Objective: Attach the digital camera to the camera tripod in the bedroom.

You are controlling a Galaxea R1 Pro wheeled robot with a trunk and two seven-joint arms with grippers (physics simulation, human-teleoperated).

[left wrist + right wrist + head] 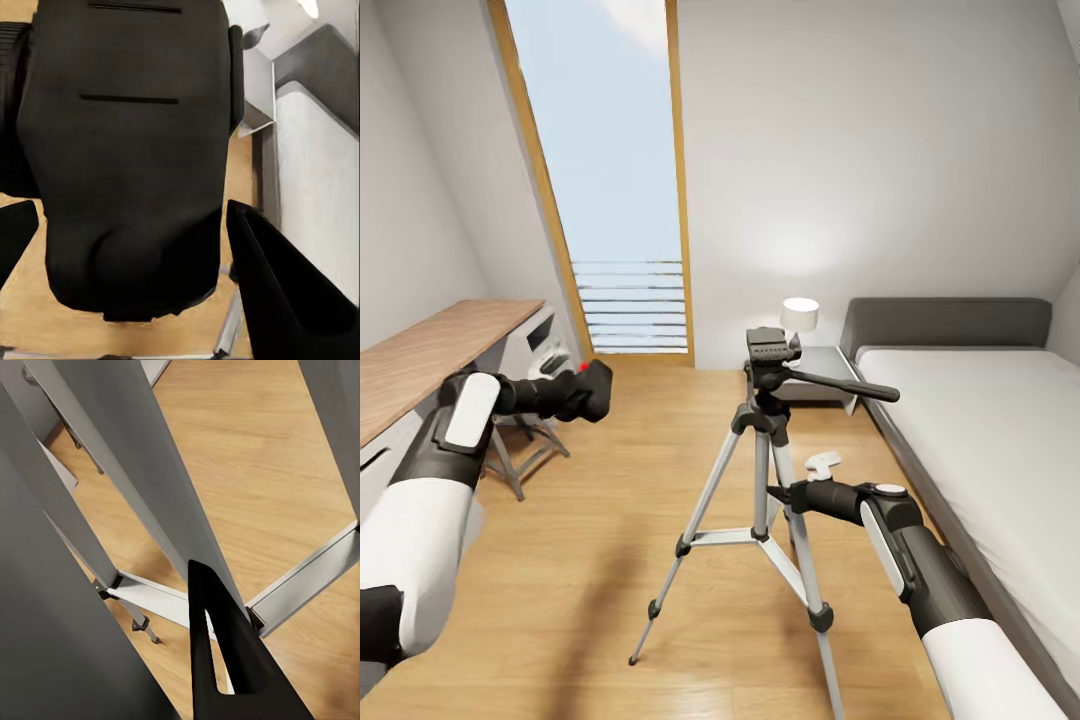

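The head view looks from high up, forward and down over the room, with the tripod (pixel 765 470) in the middle. The left wrist view sits very close behind the camera (pixel 131 157). The right wrist view looks from very near between the tripod (pixel 150 510) legs at the floor (pixel 262 457). All three share the wood floor.

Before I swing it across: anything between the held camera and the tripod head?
Nothing: in the head view, only open air over bare wood floor separates the digital camera from the tripod head.

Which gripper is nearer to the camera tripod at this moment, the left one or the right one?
The right gripper is nearer, right at the camera tripod legs. The left gripper, holding the digital camera, is off to the tripod's left.
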